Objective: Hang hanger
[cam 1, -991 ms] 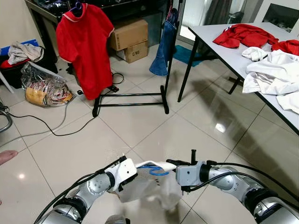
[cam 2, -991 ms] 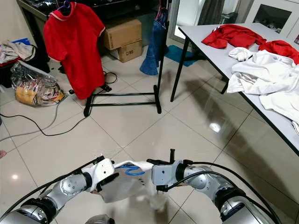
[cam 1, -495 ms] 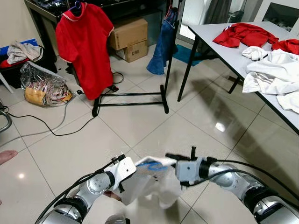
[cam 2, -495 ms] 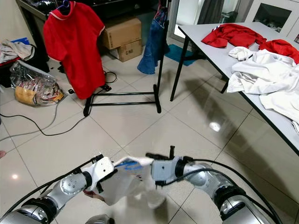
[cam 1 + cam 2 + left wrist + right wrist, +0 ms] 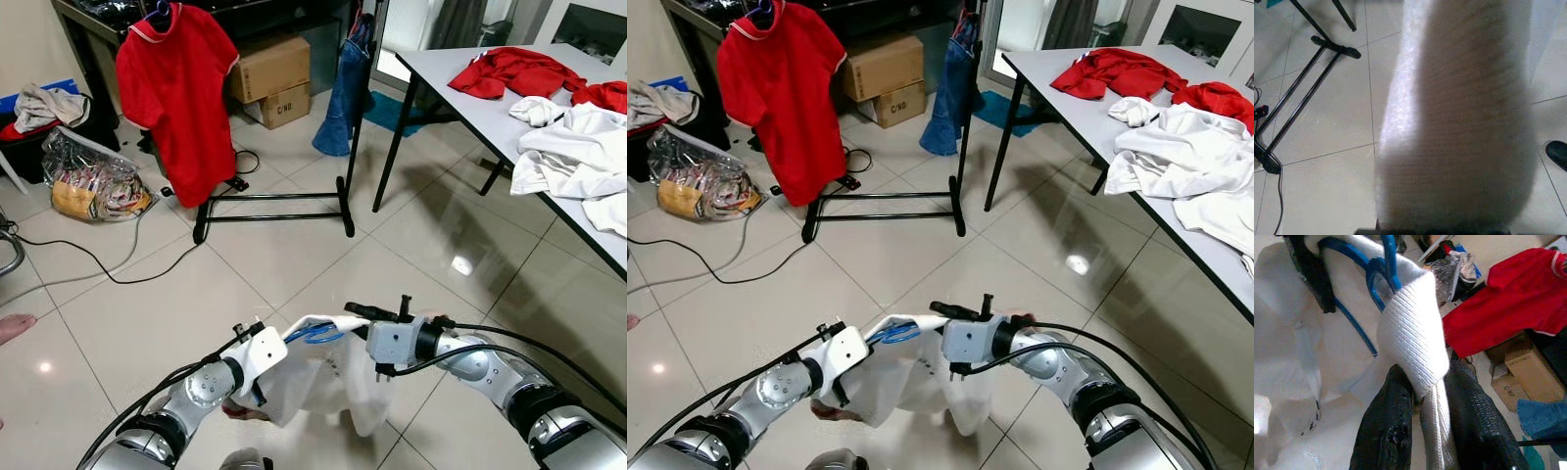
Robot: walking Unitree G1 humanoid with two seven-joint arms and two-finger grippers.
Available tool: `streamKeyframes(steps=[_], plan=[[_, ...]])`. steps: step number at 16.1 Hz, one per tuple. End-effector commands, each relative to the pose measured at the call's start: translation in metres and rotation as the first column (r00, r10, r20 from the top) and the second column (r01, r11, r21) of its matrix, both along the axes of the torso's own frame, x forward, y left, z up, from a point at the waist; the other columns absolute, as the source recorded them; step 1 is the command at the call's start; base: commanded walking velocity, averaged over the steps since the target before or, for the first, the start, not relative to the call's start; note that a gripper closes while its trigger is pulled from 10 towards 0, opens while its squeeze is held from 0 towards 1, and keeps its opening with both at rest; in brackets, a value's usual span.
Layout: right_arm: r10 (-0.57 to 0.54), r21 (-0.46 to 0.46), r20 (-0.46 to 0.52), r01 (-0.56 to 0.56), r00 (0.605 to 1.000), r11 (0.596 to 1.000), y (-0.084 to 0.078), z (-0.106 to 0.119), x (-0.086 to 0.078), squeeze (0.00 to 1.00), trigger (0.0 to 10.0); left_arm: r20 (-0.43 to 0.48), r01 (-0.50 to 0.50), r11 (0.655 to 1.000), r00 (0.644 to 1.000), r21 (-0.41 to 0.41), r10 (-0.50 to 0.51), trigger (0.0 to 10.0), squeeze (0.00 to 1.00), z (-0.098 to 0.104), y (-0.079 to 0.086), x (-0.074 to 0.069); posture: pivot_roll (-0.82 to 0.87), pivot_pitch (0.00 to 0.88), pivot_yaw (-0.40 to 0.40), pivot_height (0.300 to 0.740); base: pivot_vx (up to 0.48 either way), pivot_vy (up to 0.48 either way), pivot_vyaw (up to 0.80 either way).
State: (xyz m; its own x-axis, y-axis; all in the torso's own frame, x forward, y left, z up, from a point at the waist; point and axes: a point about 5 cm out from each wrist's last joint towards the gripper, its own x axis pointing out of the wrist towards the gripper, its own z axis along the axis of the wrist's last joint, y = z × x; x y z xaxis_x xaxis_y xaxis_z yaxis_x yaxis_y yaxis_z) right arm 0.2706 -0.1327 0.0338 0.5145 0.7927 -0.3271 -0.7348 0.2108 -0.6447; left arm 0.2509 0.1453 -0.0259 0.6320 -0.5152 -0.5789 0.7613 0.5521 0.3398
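hidden — left end effector (image 5: 257,364) fingers behind white shirt (image 5: 1459,122) | blurred — shirt, left wrist view

White ribbed shirt (image 5: 328,372) on blue hanger (image 5: 312,333), black fingers (image 5: 1386,431), red polo (image 5: 181,93) on black rack (image 5: 274,201), blue jeans (image 5: 343,93), brown boxes (image 5: 269,73), pale glossy tiles (image 5: 294,255).

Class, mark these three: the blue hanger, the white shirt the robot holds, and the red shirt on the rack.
blue hanger (image 5: 1382,269), right wrist view, hook loop
white shirt (image 5: 323,377), left eye view, hanging body
red shirt (image 5: 181,93), left eye view, chest
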Motion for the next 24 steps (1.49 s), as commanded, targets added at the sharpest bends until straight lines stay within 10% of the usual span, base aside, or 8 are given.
streamKeyframes(steps=[1, 3, 5, 8, 10, 12, 13, 24], plan=[[-0.054, 0.084, 0.072, 0.048, 0.996, 0.995, -0.001, 0.019, 0.014, 1.00, 10.0, -0.020, -0.020, 1.000, 1.000, 0.005, 0.020, 0.0, 0.00, -0.003, 0.002, -0.002, 0.14, 0.005, -0.007, 0.740, 0.000, 0.000, 0.00], [-0.044, 0.058, 0.095, 0.038, 0.995, 0.998, -0.002, 0.020, 0.015, 1.00, 10.0, -0.022, -0.017, 1.000, 1.000, 0.006, 0.017, 0.0, 0.00, -0.003, 0.001, -0.003, 0.14, 0.005, -0.007, 0.740, 0.000, 0.000, 0.00], [-0.035, 0.048, 0.109, 0.030, 0.993, 0.998, -0.001, 0.021, 0.015, 0.00, 10.0, -0.022, -0.015, 1.000, 1.000, 0.006, 0.015, 0.0, 0.00, -0.003, 0.001, -0.002, 0.14, 0.005, -0.007, 0.740, 0.000, 0.000, 0.00], [-0.059, 0.060, 0.143, 0.051, 0.988, 0.997, -0.002, 0.025, 0.018, 0.00, 10.0, -0.023, -0.010, 1.000, 1.000, 0.005, 0.011, 0.0, 0.00, -0.004, 0.000, -0.003, 0.14, 0.006, -0.005, 0.740, 0.000, 0.000, 0.00], [-0.089, 0.103, 0.137, 0.075, 0.987, 0.992, -0.004, 0.029, 0.021, 1.00, 10.0, -0.026, -0.010, 1.000, 1.000, 0.003, 0.010, 0.0, 0.00, -0.004, -0.001, -0.004, 0.14, 0.005, -0.007, 0.740, 0.000, 0.000, 0.00], [-0.095, 0.103, 0.139, 0.081, 0.986, 0.991, -0.004, 0.030, 0.022, 1.00, 10.0, -0.027, -0.010, 1.000, 1.000, 0.003, 0.010, 0.0, 0.00, -0.004, -0.001, -0.004, 0.14, 0.005, -0.008, 0.740, 0.000, 0.000, 0.00], [-0.105, 0.099, 0.143, 0.091, 0.984, 0.991, -0.004, 0.030, 0.023, 0.00, 10.0, -0.028, -0.010, 1.000, 1.000, 0.003, 0.010, 0.0, 0.00, -0.005, -0.001, -0.005, 0.14, 0.005, -0.008, 0.740, 0.000, 0.000, 0.00], [-0.478, 0.315, 0.094, 0.429, 0.873, 0.847, -0.034, 0.050, 0.052, 0.00, 10.0, -0.012, -0.068, 0.997, 0.998, -0.032, 0.067, 0.0, 0.00, -0.002, -0.001, -0.001, 0.14, 0.004, -0.004, 0.740, 0.000, 0.000, 0.00]])
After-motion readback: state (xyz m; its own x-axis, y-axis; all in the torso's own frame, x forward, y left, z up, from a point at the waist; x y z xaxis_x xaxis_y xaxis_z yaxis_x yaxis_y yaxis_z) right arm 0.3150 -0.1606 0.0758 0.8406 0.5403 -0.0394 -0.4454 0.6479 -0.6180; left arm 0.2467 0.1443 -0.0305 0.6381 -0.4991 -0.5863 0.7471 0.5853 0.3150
